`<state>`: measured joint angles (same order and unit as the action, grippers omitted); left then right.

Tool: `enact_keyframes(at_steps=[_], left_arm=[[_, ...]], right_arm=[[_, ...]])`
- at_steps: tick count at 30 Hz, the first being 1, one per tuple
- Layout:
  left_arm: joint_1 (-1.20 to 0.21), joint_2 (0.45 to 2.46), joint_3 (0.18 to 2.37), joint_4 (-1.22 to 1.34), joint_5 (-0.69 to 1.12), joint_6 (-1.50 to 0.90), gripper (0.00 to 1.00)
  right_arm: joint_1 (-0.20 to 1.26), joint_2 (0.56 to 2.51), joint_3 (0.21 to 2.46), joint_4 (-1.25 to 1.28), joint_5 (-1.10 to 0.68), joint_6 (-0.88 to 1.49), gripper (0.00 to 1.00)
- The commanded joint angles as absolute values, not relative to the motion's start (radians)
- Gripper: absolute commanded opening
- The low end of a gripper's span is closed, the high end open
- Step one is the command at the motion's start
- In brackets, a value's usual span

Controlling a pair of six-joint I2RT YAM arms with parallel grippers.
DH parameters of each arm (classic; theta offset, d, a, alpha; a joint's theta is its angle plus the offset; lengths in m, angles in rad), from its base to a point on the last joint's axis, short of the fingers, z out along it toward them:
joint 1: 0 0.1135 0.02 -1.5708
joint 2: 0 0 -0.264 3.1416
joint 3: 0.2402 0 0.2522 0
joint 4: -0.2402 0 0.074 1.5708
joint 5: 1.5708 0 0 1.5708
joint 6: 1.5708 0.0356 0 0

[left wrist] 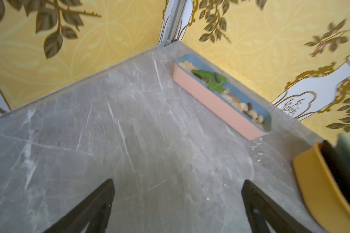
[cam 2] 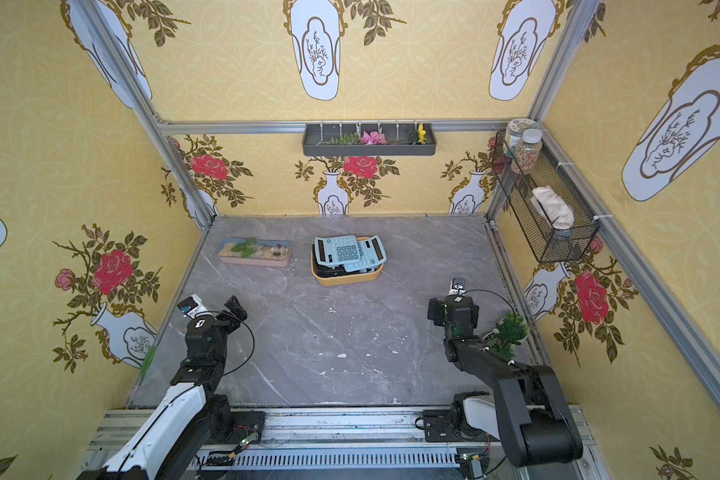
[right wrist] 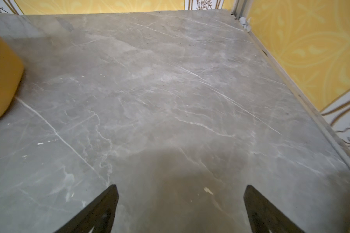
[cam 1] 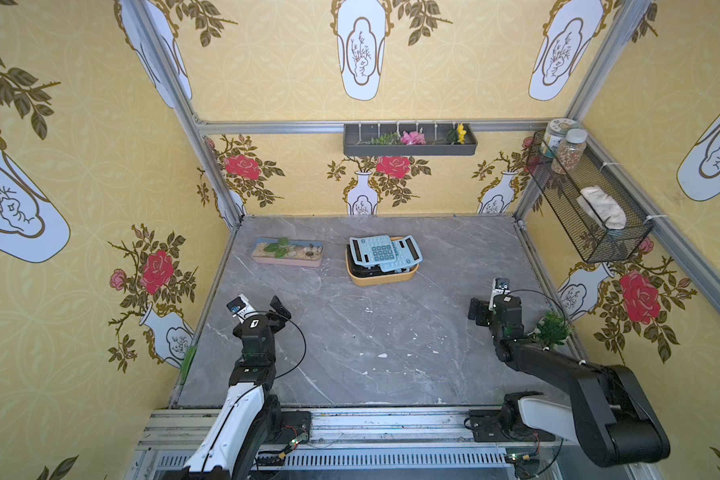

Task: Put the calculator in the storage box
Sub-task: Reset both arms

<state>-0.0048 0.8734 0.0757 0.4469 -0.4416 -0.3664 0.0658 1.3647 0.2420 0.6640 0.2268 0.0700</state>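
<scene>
The left jaws are standing spread wide above the bare desk [cam 1: 350,340], pinching nothing. The right jaws are gaping just as wide and are also holding nothing. The storage box [cam 1: 381,279] is sitting well ahead of both pairs of jaws, roughly between them and well apart from each. A light blue calculator [cam 1: 374,249] is lying tilted on top of the pile inside the box. It is overlapping a second blue calculator [cam 1: 409,252], with a black calculator [cam 1: 362,271] showing beneath, and the blue ones are jutting past the rim. A pink-and-blue planter tray [cam 1: 287,261] is resting ahead of the left jaws, beside the box and far from the right jaws.
</scene>
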Motion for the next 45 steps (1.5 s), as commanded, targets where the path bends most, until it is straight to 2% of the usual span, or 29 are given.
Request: enact_keyframes(at_steps=[1, 2, 4, 6, 11, 13, 15, 20, 23, 25, 29, 45], left_arm=[[0.002, 0.956, 0.116, 0.672, -0.427, -0.341, 1.00], [0.005, 0.979, 0.142, 0.641, -0.404, -0.335, 1.00], [0.012, 1.016, 0.166, 0.643, -0.378, -0.328, 1.00], [0.011, 1.002, 0.172, 0.632, -0.340, -0.282, 1.00], [-0.016, 0.695, 0.166, 0.332, -0.522, -0.250, 1.00], [-0.017, 0.671, 0.098, 0.443, -0.556, -0.239, 1.00], [-0.008, 0.767, 0.049, 0.648, -0.552, -0.226, 1.00], [0.008, 1.055, 0.212, 0.634, -0.458, -0.151, 1.00], [0.020, 1.229, 0.139, 0.931, -0.372, -0.113, 1.00], [-0.008, 1.321, 0.146, 1.007, -0.331, -0.057, 1.00], [0.000, 1.307, 0.169, 0.939, -0.325, -0.070, 1.00], [0.000, 1.305, 0.167, 0.943, -0.328, -0.074, 1.00]], right_arm=[[0.065, 1.441, 0.224, 0.940, 0.207, 0.024, 0.97], [0.060, 1.410, 0.229, 0.873, 0.196, 0.036, 0.97], [0.060, 1.448, 0.208, 0.982, 0.190, 0.014, 0.97], [0.057, 1.419, 0.226, 0.898, 0.184, 0.032, 0.97], [0.056, 1.436, 0.230, 0.915, 0.185, 0.030, 0.97], [0.056, 1.439, 0.229, 0.922, 0.183, 0.029, 0.97], [0.057, 1.438, 0.230, 0.917, 0.184, 0.030, 0.97], [0.053, 1.438, 0.232, 0.917, 0.175, 0.031, 0.97], [0.050, 1.437, 0.229, 0.920, 0.168, 0.032, 0.97], [0.047, 1.433, 0.219, 0.934, 0.127, 0.016, 0.97], [0.045, 1.437, 0.222, 0.935, 0.118, 0.010, 0.97], [0.045, 1.434, 0.231, 0.913, 0.152, 0.028, 0.97]])
